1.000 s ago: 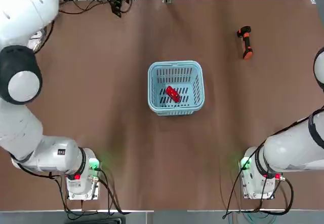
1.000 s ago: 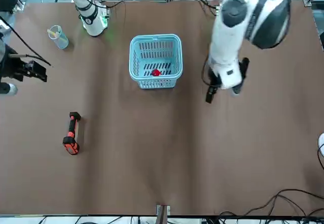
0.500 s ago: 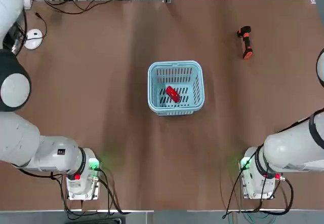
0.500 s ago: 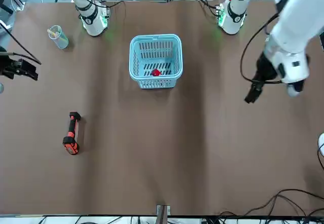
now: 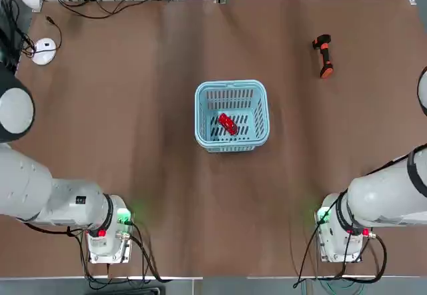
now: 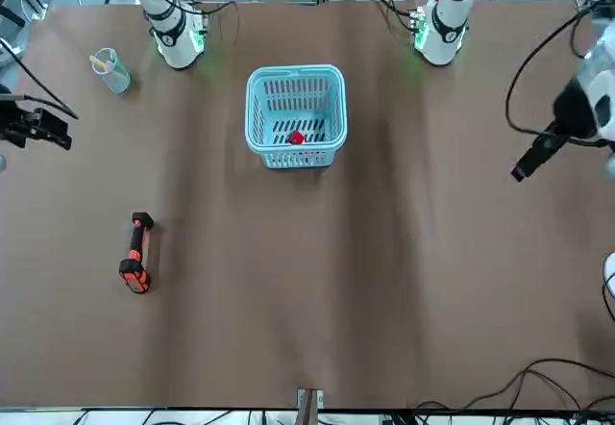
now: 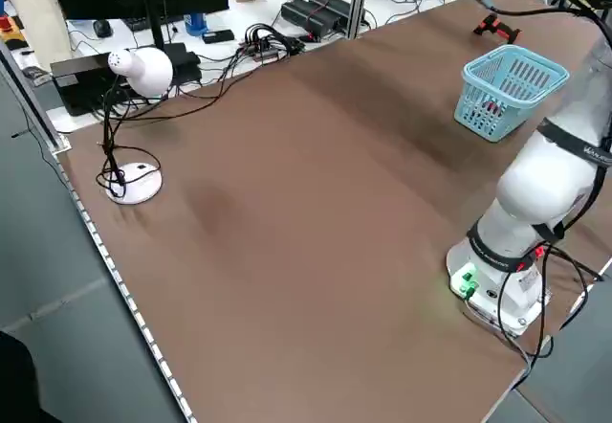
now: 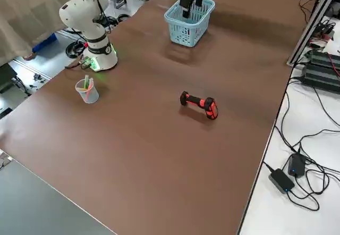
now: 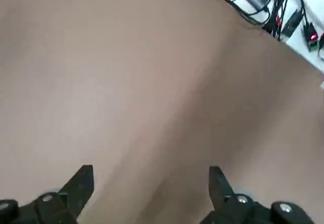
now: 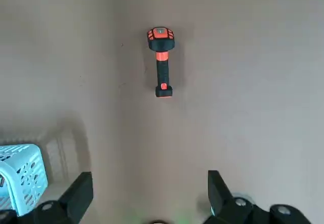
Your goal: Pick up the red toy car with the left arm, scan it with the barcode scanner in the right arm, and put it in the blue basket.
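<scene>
The red toy car (image 5: 227,123) lies inside the blue basket (image 5: 231,87) at the table's middle, and it also shows in the front view as the car (image 6: 296,137) within the basket (image 6: 296,72). The barcode scanner (image 5: 323,56) lies loose on the table at the far right, orange-and-black head and mostly black handle. My left gripper (image 6: 530,161) hangs open and empty by the table's left edge, with only bare table between its fingers (image 9: 83,181). My right gripper (image 10: 149,183) is open above the table, well short of the scanner (image 10: 161,62).
A clear cup (image 6: 110,69) stands near the right arm's base. A white lamp base (image 5: 44,50) with its cable sits at the far left corner. Cables and power strips line the far table edge (image 9: 268,11).
The left arm has swung away from beside the basket out to the table's left edge. The car stays in the basket, and the scanner and right gripper have hardly moved.
</scene>
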Robot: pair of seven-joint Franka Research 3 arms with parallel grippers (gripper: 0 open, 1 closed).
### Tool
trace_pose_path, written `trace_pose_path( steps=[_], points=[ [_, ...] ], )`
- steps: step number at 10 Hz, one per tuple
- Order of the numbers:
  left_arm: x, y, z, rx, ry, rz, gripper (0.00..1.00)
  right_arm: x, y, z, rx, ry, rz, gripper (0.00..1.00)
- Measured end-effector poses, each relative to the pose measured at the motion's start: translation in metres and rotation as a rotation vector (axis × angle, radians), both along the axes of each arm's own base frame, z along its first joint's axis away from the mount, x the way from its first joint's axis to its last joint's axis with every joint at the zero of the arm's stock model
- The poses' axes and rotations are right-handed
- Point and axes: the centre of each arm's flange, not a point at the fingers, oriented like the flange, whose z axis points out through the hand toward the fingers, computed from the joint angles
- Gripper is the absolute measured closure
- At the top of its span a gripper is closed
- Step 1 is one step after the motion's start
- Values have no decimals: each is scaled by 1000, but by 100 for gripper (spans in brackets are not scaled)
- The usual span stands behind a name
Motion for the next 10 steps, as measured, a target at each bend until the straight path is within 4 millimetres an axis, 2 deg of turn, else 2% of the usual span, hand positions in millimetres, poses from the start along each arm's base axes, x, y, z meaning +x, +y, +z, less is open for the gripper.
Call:
trace_pose_path(
  steps=[1, 3, 6, 10],
  points=[
    [-2, 20, 3, 7, 10, -86, 0, -2, -8, -1, 16, -2, 20, 0],
    [-6, 31, 5, 26, 29, -311, 0, 1, -19, -14, 36, -35, 40, 0],
    [-9, 23, 6, 27, 47, -391, 0, 7, -7, -44, 39, -56, 67, 0],
    [-15, 17, 2, 42, 87, -514, 3, 5, -9, -62, 40, -79, 66, 0]
  ],
)
